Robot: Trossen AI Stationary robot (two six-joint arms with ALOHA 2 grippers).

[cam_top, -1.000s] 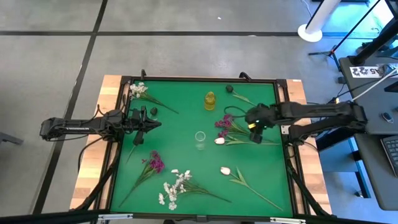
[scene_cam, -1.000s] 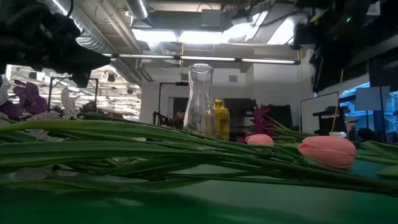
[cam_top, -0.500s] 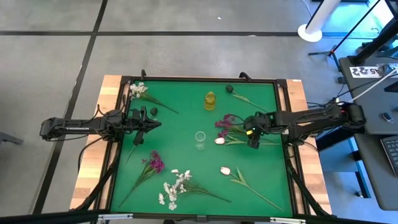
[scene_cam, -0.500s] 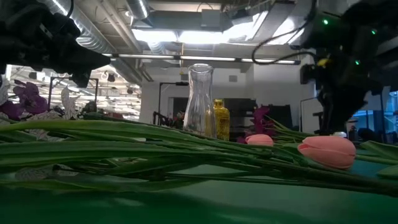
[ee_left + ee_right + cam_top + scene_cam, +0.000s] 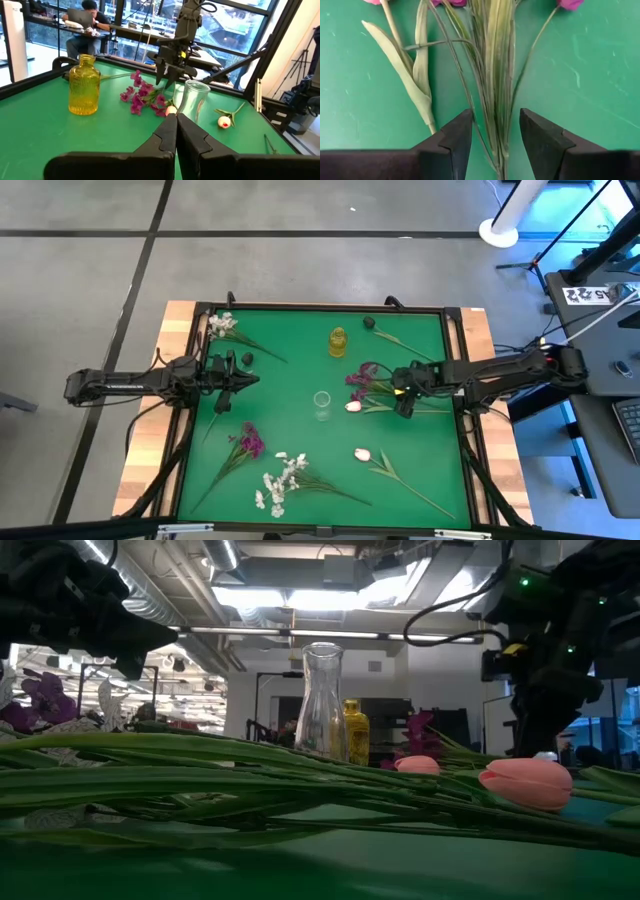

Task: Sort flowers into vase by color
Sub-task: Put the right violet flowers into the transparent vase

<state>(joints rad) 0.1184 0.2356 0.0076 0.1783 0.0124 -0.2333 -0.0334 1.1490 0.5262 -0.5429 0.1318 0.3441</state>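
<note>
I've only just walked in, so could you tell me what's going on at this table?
The robot is sorting artificial flowers into vases. The right tool is low over the magenta sprig, jaws open either side of its green stems, not yet gripping. The left tool waits shut over the mat's left side. The clear vase and yellow vase stand empty.

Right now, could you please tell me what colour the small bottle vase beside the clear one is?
Amber yellow glass vase, clearest in the left wrist view.

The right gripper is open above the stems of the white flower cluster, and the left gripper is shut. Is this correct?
Not quite. The right gripper is open over the magenta flowers' stems, as the high view shows, not the white cluster. The left gripper is indeed shut.
</note>
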